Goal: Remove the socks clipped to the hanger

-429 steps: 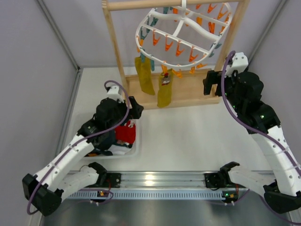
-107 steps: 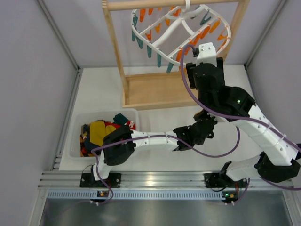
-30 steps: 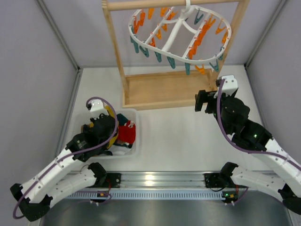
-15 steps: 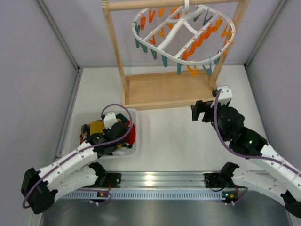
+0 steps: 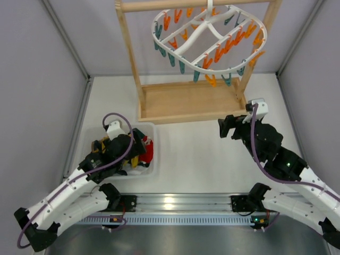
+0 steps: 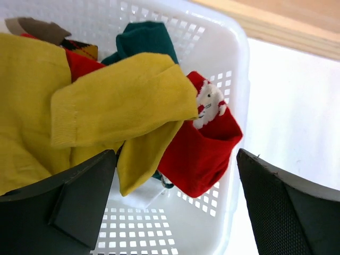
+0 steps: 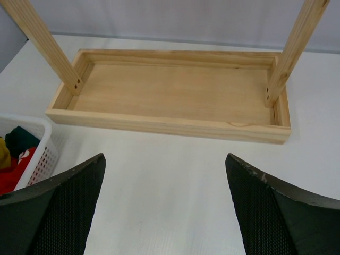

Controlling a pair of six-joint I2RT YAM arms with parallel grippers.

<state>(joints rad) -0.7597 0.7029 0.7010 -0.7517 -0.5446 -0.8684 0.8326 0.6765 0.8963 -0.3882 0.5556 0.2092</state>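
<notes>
My left gripper [image 6: 176,159] hangs directly over the white basket [image 6: 226,79], fingers spread wide and gripping nothing. The socks lie heaped inside the basket. A mustard yellow sock [image 6: 122,101] is draped across the top of the pile. A red sock [image 6: 204,154] with a small white figure on it is slumped against the basket's perforated wall. A dark teal sock [image 6: 146,40] is tucked towards the basket's far corner.

My right gripper [image 7: 164,159] is well apart from the basket, off to its right in the overhead view. Its fingers are also spread and empty, facing the wooden stand [image 7: 180,90].

The hanger [image 5: 202,33] hangs high beyond the basket from the stand's top bar. Its orange and teal pegs [image 5: 218,53] dangle free, and I can see no sock left on any of them, so I judge the unclipping finished or very nearly so.

The socks look light, limp and soft. I expect the knit to fold and bunch under my pads rather than slide, with nothing in it to break. If I must lift one again, I would pinch a doubled fold or the thicker cuff edge. A single flat layer might slip out or drag its neighbours along.
</notes>
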